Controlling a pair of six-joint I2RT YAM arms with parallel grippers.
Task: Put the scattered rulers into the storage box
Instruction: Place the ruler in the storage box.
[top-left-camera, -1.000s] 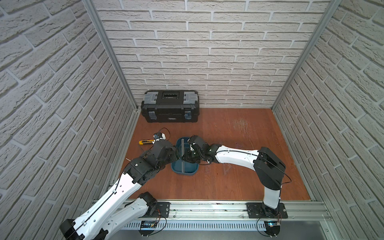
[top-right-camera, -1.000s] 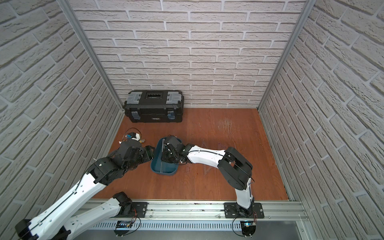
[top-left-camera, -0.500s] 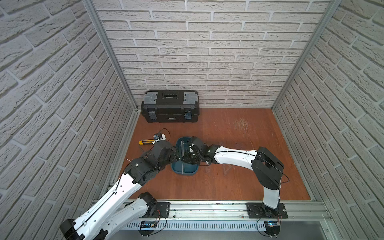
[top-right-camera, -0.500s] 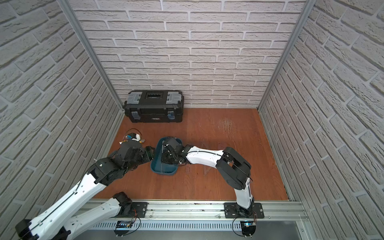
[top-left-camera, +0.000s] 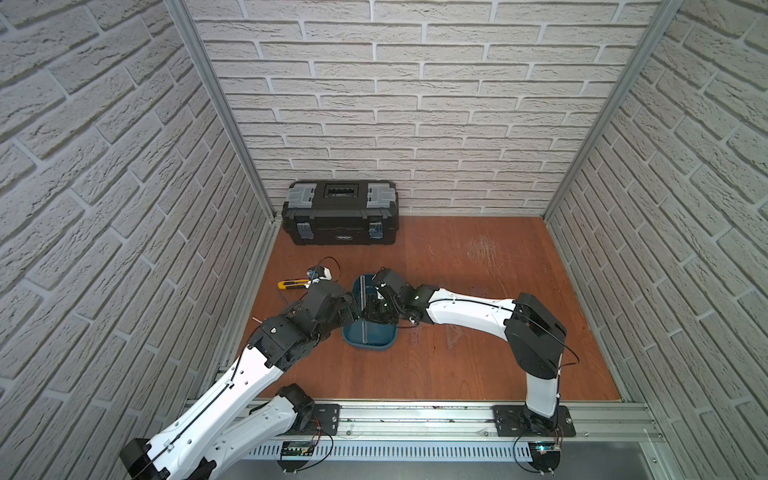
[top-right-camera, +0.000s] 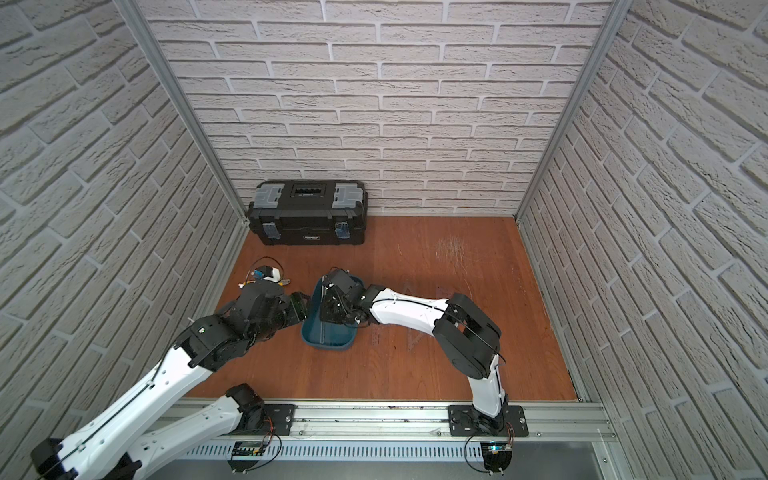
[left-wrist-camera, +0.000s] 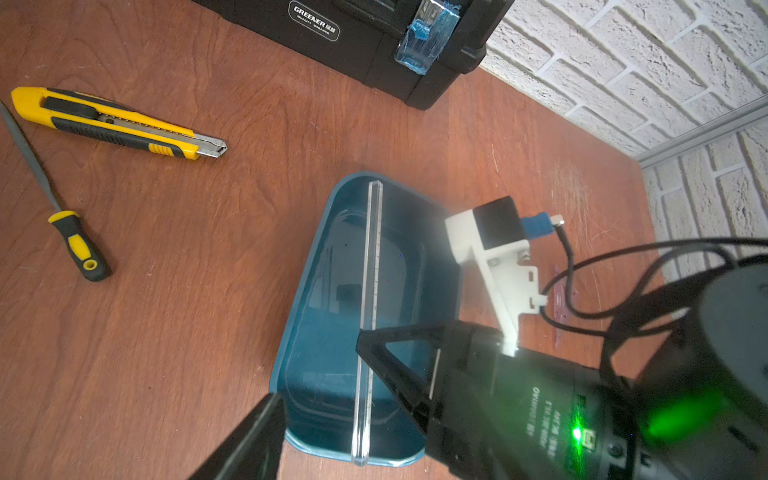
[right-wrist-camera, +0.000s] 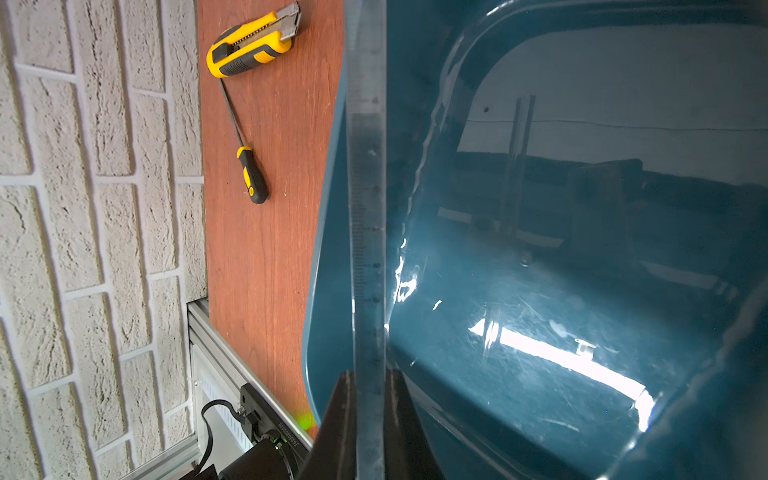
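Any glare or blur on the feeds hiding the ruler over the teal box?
Right wrist view: white glare streaks and reflections on the storage box floor, ruler sharp. Left wrist view: green LED bloom on the body of the right gripper, ruler edge clear. In both top views: even light, the ruler only a thin pale line.

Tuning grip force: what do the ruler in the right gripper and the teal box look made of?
The ruler looks like clear rigid plastic, maybe acrylic: the box shows through it, with printed marks along it. The storage box looks like glossy moulded teal plastic: bright reflections, fine scratches, rounded corners.
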